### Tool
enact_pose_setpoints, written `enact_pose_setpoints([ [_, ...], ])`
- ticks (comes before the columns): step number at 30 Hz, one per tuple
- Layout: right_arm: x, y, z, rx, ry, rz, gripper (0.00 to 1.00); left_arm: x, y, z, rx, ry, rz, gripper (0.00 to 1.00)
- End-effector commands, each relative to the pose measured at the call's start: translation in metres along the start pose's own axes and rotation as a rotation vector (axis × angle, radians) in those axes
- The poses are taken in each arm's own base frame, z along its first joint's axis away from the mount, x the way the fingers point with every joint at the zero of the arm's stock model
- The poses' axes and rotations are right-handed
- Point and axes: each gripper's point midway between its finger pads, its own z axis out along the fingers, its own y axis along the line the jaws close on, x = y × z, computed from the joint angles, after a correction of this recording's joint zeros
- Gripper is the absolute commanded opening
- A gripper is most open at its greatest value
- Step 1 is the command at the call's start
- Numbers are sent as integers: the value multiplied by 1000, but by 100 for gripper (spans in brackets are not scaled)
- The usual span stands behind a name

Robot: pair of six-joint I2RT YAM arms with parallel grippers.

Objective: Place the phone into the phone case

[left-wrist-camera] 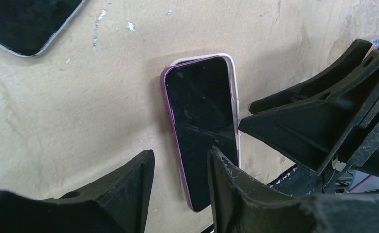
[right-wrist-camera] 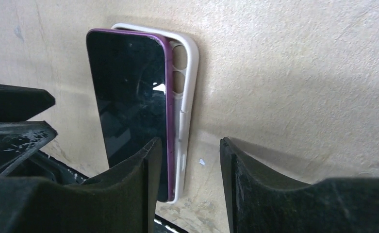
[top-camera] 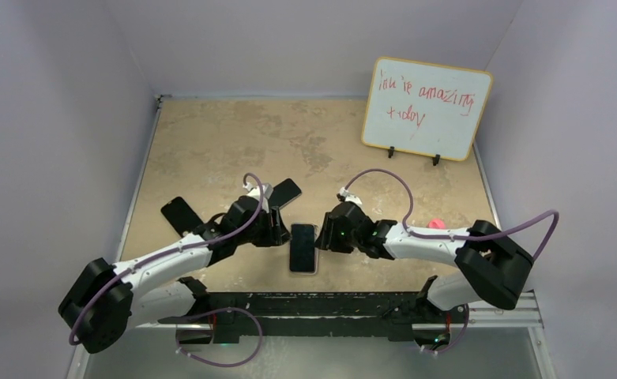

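A purple phone (top-camera: 303, 247) with a black screen lies face up on the white phone case (right-wrist-camera: 189, 68), askew, with the case's rim and camera holes showing along one side. It also shows in the left wrist view (left-wrist-camera: 204, 116), where the case's rim (left-wrist-camera: 234, 92) shows too, and in the right wrist view (right-wrist-camera: 129, 97). My left gripper (top-camera: 283, 235) (left-wrist-camera: 180, 189) is open, straddling the phone's purple left edge with one finger over the screen. My right gripper (top-camera: 323, 237) (right-wrist-camera: 187, 179) is open, straddling the phone's and case's right edge.
A black case or phone (top-camera: 181, 215) lies left of the left arm, and another dark phone (top-camera: 284, 192) (left-wrist-camera: 22, 24) lies behind it. A whiteboard (top-camera: 427, 108) stands at the back right. A pink object (top-camera: 435, 224) sits by the right arm. A black rail (top-camera: 329, 304) runs along the front edge.
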Motion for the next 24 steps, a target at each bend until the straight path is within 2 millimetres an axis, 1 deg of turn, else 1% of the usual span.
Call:
enact_pose_setpoints([
  [1,-7,21,-3,-126,-6,27,48,-2,-18,13,109,-7,2,43],
  [4,-6,20,-2,-145,-5,38,48,9,-15,22,114,38,3,38],
  [7,-6,18,1,-138,-1,42,47,15,-12,27,104,66,9,35],
  [13,0,21,7,-162,27,53,46,17,-12,30,118,74,33,23],
  [15,2,23,9,-169,35,48,46,20,-14,31,132,86,47,21],
  [19,1,23,11,-167,36,49,46,30,-9,36,121,133,61,21],
  [24,1,23,12,-168,32,50,46,35,-18,36,181,144,65,20],
])
